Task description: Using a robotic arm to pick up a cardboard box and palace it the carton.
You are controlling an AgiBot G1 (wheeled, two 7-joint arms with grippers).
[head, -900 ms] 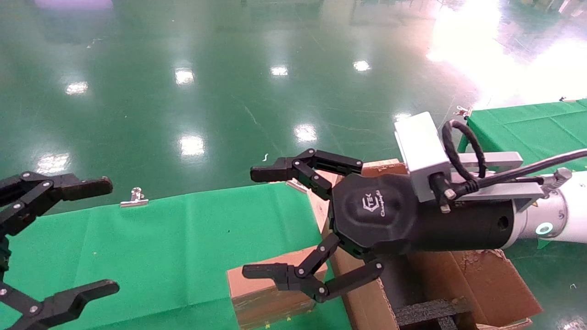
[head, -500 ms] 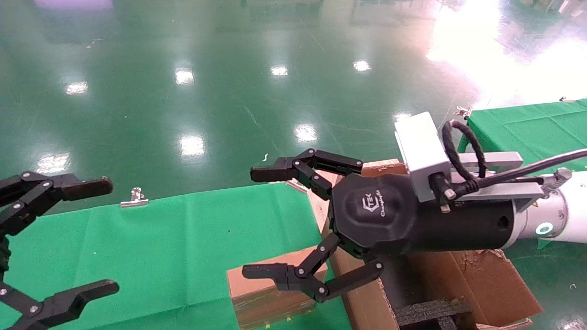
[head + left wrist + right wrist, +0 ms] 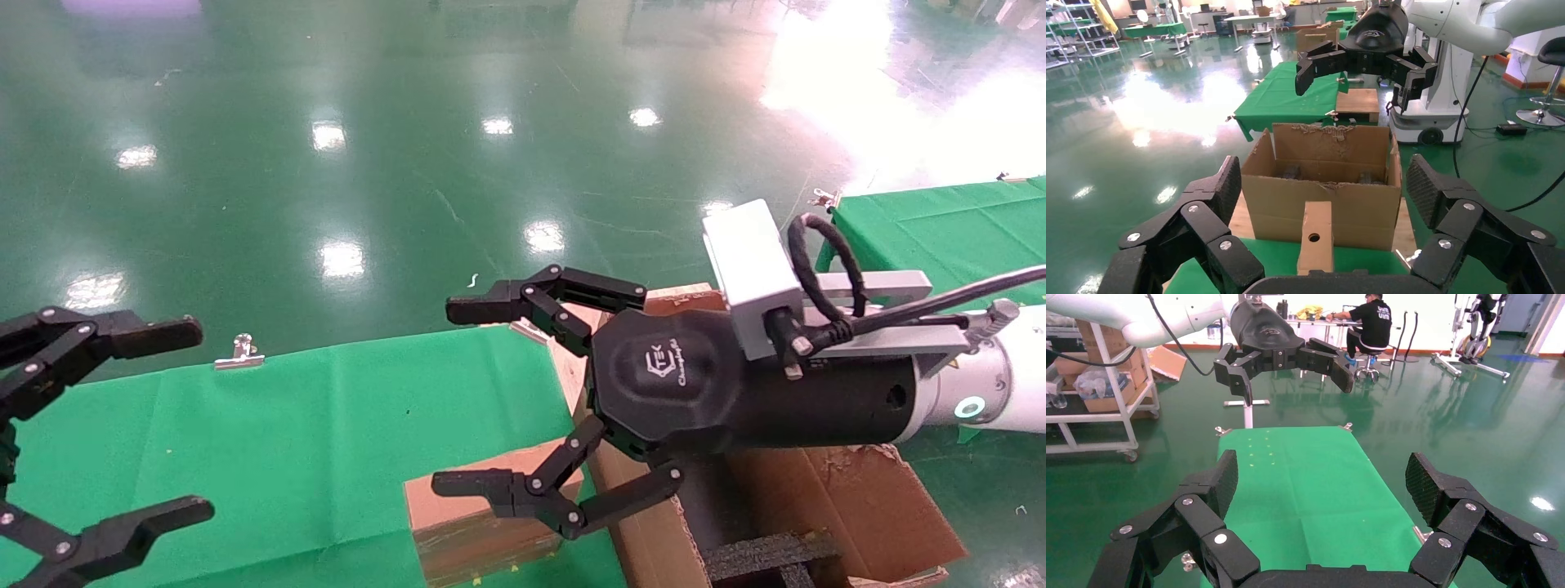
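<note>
Head view, centre to 3 o'clock: white glossy robotic arm with black wrist and silver camera block point(image 3: 972, 392), ending in the right gripper point(image 3: 462, 396), jaws spread wide, empty, raised over the near edge of the green-clothed counter point(image 3: 270, 441). At 6 o'clock, under the lower finger but not touching it: small flat brown cardboard box with scuffed taped sides point(image 3: 470, 531), resting on the green cloth, just beside the wall of the large brown corrugated carton with torn flaps point(image 3: 850, 498); black foam insert point(image 3: 768, 555) visible inside the carton at 5 o'clock. At 9 o'clock, edge of view: all-black left gripper point(image 3: 184, 425), jaws wide open, holding nothing, hovering over the far end of the counter, well apart from the box. Left wrist view: same box standing on edge, round hole facing the camera point(image 3: 1316, 237), against the front wall of the carton point(image 3: 1324, 196), between the open fingers. Beyond the counter: glossy green floor point(image 3: 368, 163).
</note>
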